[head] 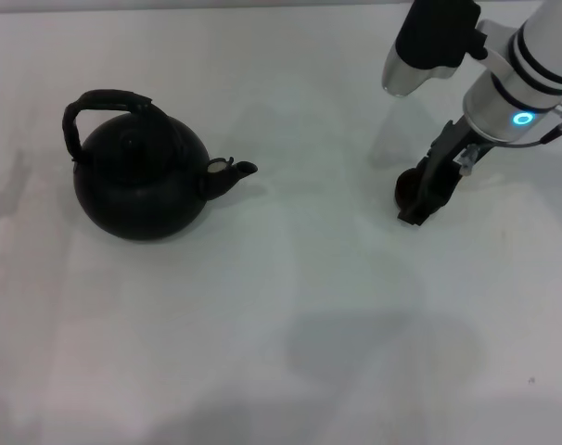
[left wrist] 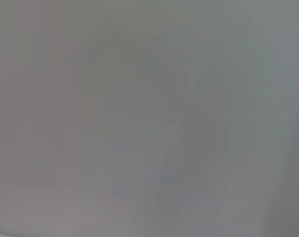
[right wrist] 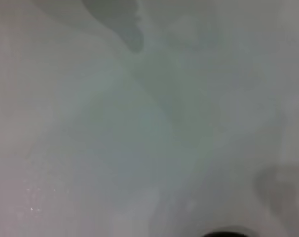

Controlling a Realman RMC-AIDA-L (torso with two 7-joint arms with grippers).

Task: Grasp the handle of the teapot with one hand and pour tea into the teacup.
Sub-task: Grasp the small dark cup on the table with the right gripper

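Observation:
The black round teapot (head: 142, 185) stands on the left of the white table, spout pointing right. Its dark arched handle (head: 105, 100) curves over the lid, and nothing holds it. In the head view my right gripper (head: 420, 206) reaches down at the right, right against the small dark teacup (head: 405, 188), which shows only partly behind it. A dark rim that may be the teacup (right wrist: 228, 233) peeks in at the edge of the right wrist view. My left gripper is out of view; the left wrist view shows only plain surface.
The white table (head: 300, 306) stretches between teapot and teacup. My right arm's white and black links (head: 504, 65) hang over the far right corner.

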